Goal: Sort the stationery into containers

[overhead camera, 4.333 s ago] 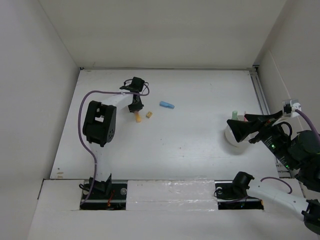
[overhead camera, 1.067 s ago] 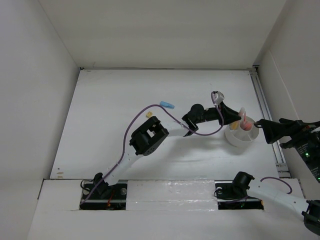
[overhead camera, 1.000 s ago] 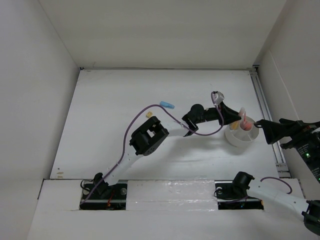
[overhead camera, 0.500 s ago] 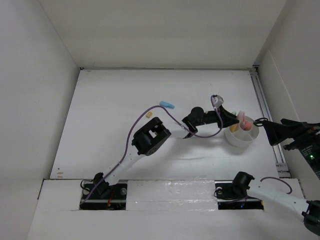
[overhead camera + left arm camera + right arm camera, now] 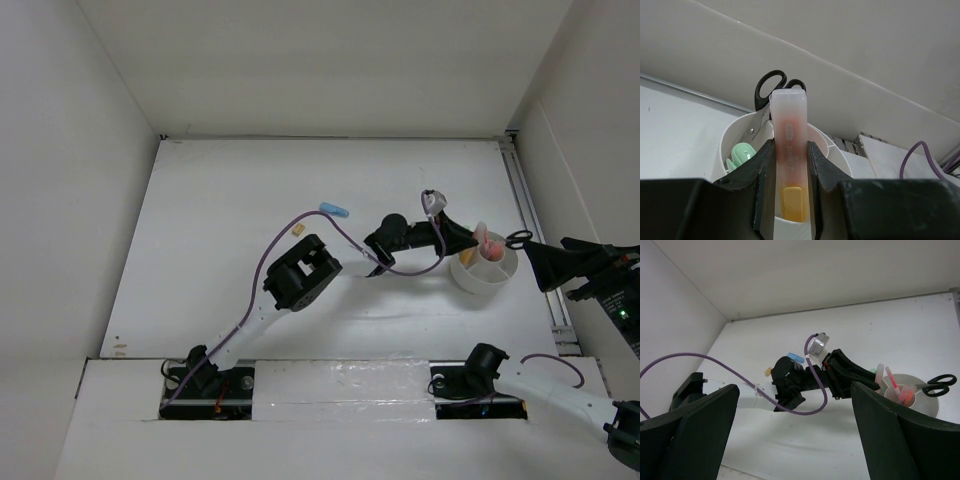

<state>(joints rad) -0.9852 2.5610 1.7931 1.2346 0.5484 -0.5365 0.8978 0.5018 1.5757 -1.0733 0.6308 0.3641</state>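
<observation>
Pale walls are seen behind the white cup [image 5: 732,137], set directly below the left gripper [image 5: 789,162]. An orange marker [image 5: 789,120] is clamped upright in it, lower end inside a compartment. The right gripper [image 5: 540,262] is held spread apart nearby.

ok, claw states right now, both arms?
Left claw: closed, holding the orange marker.
Right claw: open, empty.
</observation>
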